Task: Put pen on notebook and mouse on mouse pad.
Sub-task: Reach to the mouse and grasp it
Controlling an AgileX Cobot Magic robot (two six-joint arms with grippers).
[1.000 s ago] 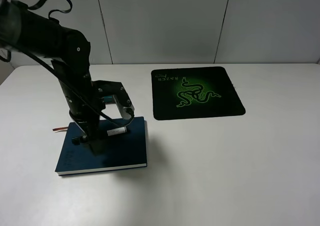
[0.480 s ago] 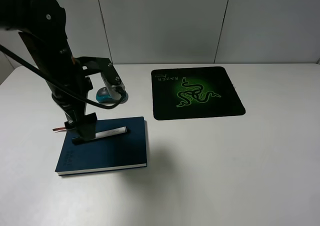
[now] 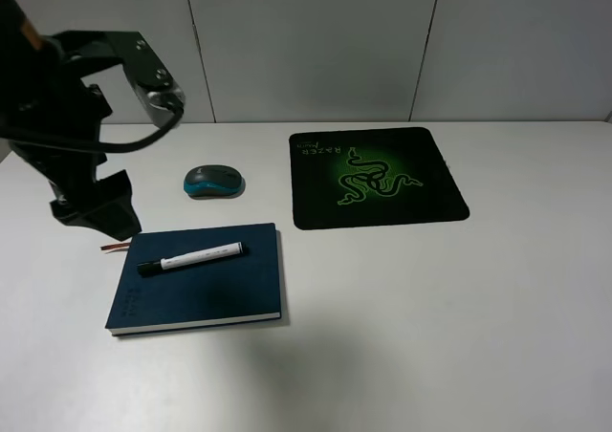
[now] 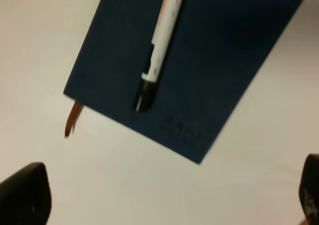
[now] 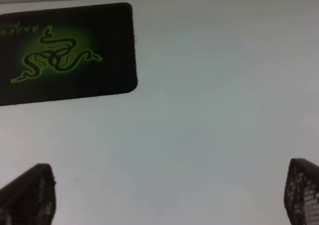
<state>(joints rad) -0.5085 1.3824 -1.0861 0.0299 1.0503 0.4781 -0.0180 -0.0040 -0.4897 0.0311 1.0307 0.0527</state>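
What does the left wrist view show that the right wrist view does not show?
Only the left wrist view: the pen lying on the notebook, and its ribbon bookmark. Only the right wrist view: the mouse pad. Both: the white table, and an open end effector, the left end effector in one, the right end effector in the other.

Left tool (image 4: 167, 195) (right tool (image 5: 164, 195) too) wide open

Exterior cam: mounted high, angled down across the table (image 3: 449, 317) toward the back wall (image 3: 316, 40), wide view. Left wrist cam: close, looking down on the notebook (image 4: 209, 70) and pen (image 4: 162, 36), both also in exterior. Right wrist cam: farther off, tilted over bare table, shares the mouse pad (image 5: 65, 56) with exterior.
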